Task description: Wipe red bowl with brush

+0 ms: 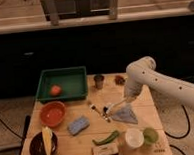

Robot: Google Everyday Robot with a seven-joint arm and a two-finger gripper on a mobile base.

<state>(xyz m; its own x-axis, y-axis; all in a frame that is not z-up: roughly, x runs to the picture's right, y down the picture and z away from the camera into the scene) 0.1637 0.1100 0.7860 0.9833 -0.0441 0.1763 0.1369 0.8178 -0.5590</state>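
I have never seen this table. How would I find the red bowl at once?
Look at the wooden table, left side, just below the green tray. The red bowl sits there, far from the gripper at mid-table. It is orange-red and empty, unlike the dark bowl holding a yellow item.
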